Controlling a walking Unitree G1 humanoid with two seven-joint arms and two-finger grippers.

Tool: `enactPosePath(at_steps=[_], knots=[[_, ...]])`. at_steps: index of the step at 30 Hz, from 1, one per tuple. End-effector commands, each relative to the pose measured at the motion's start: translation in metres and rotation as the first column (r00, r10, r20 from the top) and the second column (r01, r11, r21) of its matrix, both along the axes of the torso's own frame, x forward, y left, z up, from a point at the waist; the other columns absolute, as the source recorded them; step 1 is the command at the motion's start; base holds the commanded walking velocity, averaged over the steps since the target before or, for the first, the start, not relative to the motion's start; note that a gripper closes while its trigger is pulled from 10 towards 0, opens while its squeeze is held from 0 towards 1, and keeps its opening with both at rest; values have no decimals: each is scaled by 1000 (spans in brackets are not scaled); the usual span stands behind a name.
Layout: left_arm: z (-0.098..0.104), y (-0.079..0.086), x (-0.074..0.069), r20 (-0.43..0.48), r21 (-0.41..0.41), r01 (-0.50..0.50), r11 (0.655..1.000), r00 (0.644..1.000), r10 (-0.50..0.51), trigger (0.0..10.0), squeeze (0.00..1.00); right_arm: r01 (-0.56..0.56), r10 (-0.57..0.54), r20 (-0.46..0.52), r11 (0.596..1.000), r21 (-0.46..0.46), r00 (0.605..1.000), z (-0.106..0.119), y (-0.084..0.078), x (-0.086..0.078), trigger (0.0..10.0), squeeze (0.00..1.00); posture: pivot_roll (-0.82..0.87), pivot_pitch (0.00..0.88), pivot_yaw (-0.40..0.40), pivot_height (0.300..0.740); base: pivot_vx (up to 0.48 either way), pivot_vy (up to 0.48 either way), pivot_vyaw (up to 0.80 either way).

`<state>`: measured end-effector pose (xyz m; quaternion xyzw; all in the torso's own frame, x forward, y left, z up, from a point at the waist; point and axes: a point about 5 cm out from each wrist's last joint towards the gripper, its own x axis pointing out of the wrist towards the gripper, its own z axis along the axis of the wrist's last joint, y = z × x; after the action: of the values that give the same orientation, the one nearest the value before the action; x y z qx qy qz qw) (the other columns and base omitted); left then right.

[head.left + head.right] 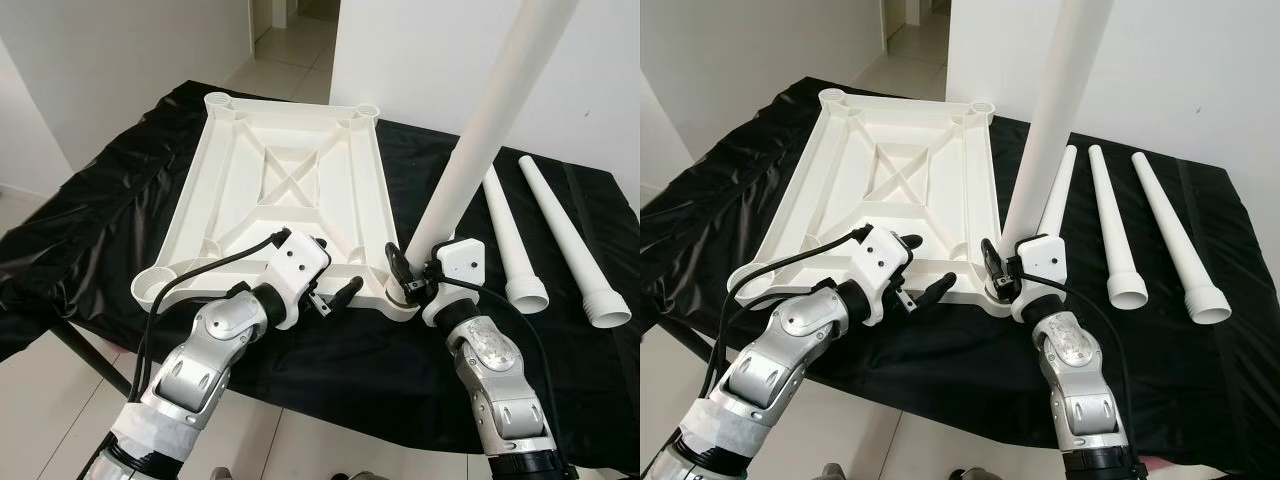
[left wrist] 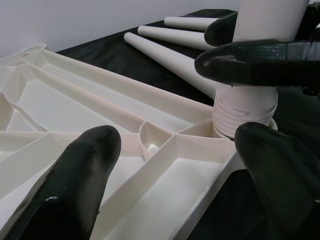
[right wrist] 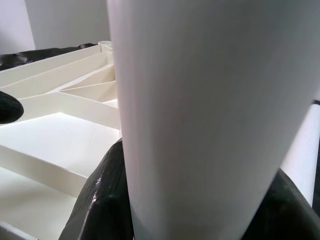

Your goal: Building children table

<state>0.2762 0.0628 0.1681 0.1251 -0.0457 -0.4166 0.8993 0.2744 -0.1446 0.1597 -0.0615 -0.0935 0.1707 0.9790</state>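
A white children's tabletop (image 1: 290, 170) lies upside down on a black cloth, ribs facing up. One white leg (image 1: 480, 130) stands nearly upright, slightly tilted, with its threaded end (image 2: 245, 107) in the near right corner socket. My right gripper (image 1: 410, 275) is shut on that leg just above the socket, and its fingers (image 3: 107, 200) wrap the white tube. Over the tabletop's near edge, left of that corner, my left gripper (image 1: 927, 263) is open and holds nothing. Its fingertips (image 2: 70, 185) frame the socket corner.
Three loose white legs (image 1: 1110, 225) lie side by side on the cloth to the right of the tabletop. The black cloth (image 1: 120, 200) drapes over the work surface edges. White walls and a tiled floor lie beyond, with a doorway at the back.
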Motion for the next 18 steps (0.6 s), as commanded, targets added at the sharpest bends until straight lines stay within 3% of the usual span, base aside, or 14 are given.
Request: enactPosePath(at_steps=[1,18], knots=[[-3,-3,-5,-16,13,38,999,999,-37,10000,0,-19,19,-83,1000,0,996,-14,1,-3,10000,0,50,83,-42,740,0,0,0],[0,-4,-4,0,19,42,999,999,-42,10000,0,-92,90,-96,996,-14,991,-17,-6,-10,10000,0,44,68,-40,740,0,0,0]])
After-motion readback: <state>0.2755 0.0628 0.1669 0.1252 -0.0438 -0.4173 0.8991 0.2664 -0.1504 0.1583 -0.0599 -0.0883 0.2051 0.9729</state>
